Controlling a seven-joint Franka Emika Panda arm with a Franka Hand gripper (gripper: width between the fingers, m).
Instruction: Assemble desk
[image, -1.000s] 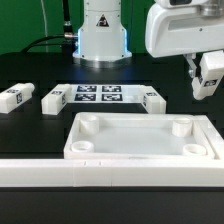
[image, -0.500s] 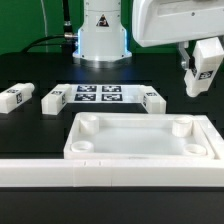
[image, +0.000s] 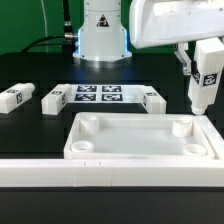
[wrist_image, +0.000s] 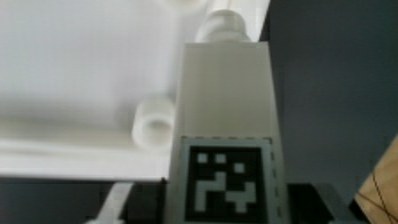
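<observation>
Leg (image: 202, 95) is hanging upright, pinched in my tool (image: 200, 62), because I am aiming it at the tabletop's (image: 130, 143) near corner socket on the exterior view's right.

Bare table (image: 30, 125) lies free between the loose legs (image: 55, 99) and the tabletop (image: 72, 135), whose front the low wall (image: 110, 172) blocks
</observation>
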